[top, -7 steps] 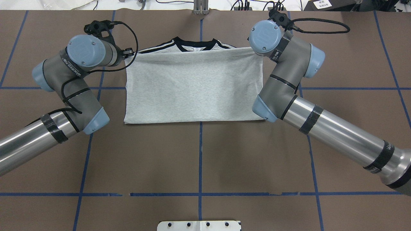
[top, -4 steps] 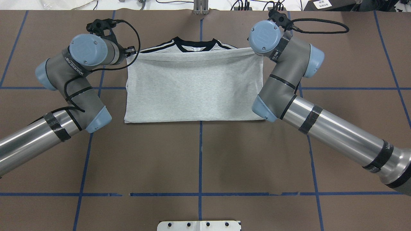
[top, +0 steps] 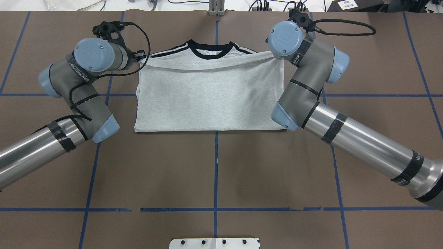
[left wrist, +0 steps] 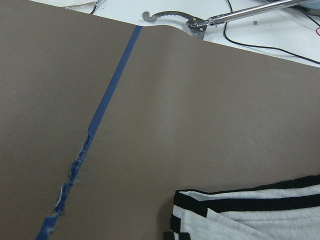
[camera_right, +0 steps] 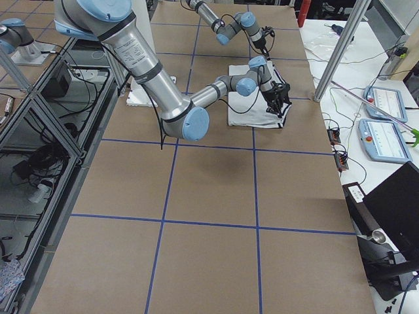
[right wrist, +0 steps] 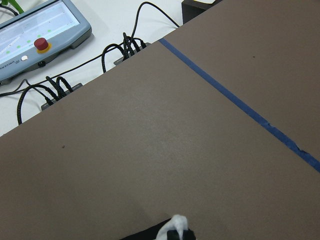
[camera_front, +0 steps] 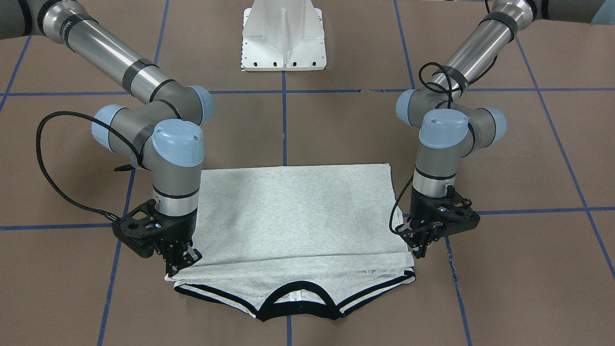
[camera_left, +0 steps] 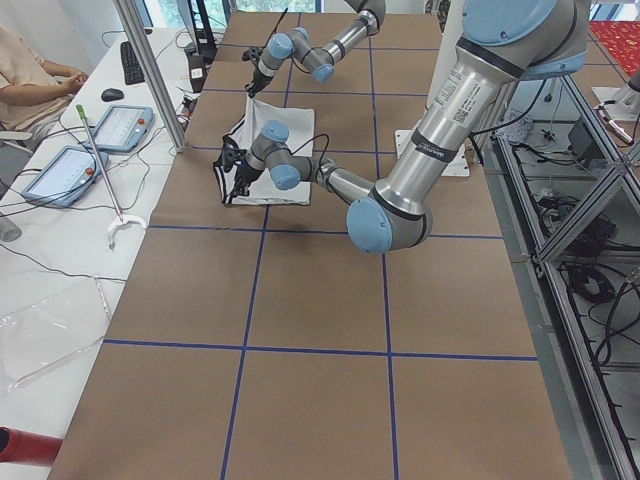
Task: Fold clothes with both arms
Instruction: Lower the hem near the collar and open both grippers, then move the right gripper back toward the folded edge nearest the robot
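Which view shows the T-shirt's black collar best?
Exterior front-facing: the collar of the T-shirt lies nearest that camera, uncovered, its whole curve showing. Overhead shows it whole but at the far edge. Side views show it tiny; the wrist views miss it.

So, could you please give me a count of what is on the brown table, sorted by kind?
T-shirt: 1
Robot arms: 2 (left arm, right arm)
Pincers: 2 (left pincer, right pincer)
White base: 1
Total: 6
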You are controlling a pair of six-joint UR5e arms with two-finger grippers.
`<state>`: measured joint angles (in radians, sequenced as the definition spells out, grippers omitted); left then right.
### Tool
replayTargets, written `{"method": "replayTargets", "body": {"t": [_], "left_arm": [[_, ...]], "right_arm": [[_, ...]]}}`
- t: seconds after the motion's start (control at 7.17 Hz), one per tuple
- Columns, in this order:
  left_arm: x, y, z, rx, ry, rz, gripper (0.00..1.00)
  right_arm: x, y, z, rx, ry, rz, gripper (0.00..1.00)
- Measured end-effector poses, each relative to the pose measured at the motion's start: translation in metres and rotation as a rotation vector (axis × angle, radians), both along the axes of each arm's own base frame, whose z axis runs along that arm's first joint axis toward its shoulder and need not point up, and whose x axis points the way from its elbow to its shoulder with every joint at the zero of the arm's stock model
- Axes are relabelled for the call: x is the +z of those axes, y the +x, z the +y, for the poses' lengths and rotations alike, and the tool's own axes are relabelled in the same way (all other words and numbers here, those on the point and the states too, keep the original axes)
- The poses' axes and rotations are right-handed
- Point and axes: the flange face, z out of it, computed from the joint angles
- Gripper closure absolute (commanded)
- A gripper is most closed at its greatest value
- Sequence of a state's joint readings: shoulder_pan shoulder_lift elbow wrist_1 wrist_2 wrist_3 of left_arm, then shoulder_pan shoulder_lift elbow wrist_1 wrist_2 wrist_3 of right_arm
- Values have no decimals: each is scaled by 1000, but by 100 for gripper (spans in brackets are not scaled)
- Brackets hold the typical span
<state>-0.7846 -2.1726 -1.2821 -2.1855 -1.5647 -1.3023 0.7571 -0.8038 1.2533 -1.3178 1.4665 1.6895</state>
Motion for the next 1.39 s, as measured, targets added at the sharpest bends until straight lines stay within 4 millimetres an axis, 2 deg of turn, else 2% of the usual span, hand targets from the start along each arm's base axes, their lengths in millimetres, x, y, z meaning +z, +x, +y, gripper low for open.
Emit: {"method": "replayTargets", "body": {"t": [0.42, 0.7, 0.84, 0.98, 1.12, 1.26, 1.39], "left_arm": [[3, -6, 0, -3, 23, 25, 68], [0, -11, 2, -3, 49, 55, 67], [-3, -12, 3, -4, 55, 63, 65], [-5, -14, 3, -5, 59, 67, 63], [-6, -15, 2, -7, 61, 69, 61], [-7, -17, 1, -10, 63, 72, 61], [-8, -17, 1, -12, 65, 74, 61]], "right_arm": [[-14, 8, -8, 15, 12, -15, 65], [-30, 13, 1, 1, 20, -60, 54], [-31, 15, 22, -20, 20, -95, 49], [-27, 14, 56, -44, 21, -132, 43], [-25, 11, 91, -57, 15, -174, 32], [-24, 12, 118, -56, 2, -213, 30], [-18, 20, 144, -60, -7, -241, 29]]}}
